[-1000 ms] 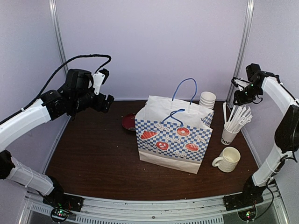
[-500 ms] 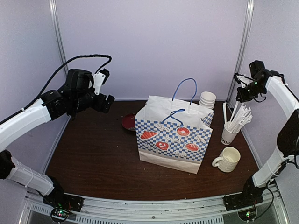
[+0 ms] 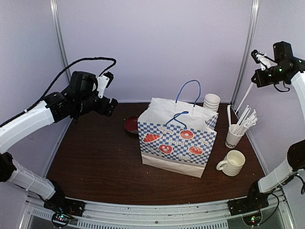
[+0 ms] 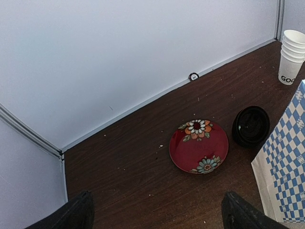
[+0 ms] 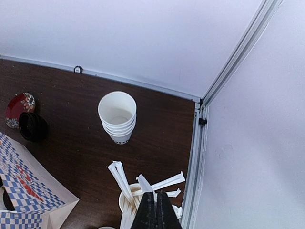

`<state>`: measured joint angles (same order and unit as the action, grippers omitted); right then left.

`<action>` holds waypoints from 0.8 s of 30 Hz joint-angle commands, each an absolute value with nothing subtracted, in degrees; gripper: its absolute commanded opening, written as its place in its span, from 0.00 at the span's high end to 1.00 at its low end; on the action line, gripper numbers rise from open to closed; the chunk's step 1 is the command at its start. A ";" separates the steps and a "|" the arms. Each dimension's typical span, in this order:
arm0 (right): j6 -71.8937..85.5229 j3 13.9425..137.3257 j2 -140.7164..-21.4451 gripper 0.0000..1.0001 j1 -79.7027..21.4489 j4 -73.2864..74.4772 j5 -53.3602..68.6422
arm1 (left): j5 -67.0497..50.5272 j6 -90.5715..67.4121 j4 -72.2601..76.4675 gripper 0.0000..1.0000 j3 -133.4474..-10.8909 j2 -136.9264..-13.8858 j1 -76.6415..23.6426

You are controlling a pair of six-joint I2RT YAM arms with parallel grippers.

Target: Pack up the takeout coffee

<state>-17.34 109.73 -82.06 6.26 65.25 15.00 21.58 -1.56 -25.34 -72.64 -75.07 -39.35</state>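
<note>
Right gripper point(image 5: 156, 198): jaws together, pinched on 1 paper-wrapped straw point(image 3: 244, 99). The arm is stretched high by the right wall, wrist tipped down, gripper well above the table point(image 3: 95, 162). The straw's long axis runs steeply down and left from the gripper. Its low end reaches the bundle in the straw cup point(image 3: 233, 138) below; cannot tell whether it is clear of the cup.

Coffee cups, carrier: not seen in any view. Judged to be inside the bag point(image 3: 178, 138), which stands with its mouth up. A dark shape shows at the bag's edge in the right wrist view; cannot tell what it is.

Key relation: the bag lies below and left of the right gripper, well apart. The straw would likely need to clear the straw cup, travel left, then go in end-first, near upright. The 2 grippers flank the bag at about equal distance. The right one has the load.

Left gripper point(image 4: 157, 210): jaws wide apart, nothing between them. It is held high and aimed down at the far left of the table. Ahead of it lies a plate point(image 4: 198, 145), with a black lid point(image 4: 251, 126) just beside the plate. The bag is to its right.
</note>
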 commanded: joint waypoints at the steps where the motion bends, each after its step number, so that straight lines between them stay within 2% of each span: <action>1: -15.00 116.32 -80.12 1.00 6.59 68.40 18.59 | 21.33 -0.91 -23.47 0.03 -72.58 -75.45 -39.11; 6: -13.45 120.21 -78.59 1.00 6.59 67.88 28.45 | 21.34 -0.94 -23.56 0.03 -72.55 -75.58 -39.11; 17: -9.55 118.42 -75.81 1.00 6.59 64.30 64.22 | 21.67 -0.86 -23.50 0.03 -72.50 -75.31 -39.11; 24: -9.42 114.97 -75.57 1.00 6.44 63.32 69.93 | 21.14 -0.81 -23.52 0.03 -72.47 -75.35 -39.11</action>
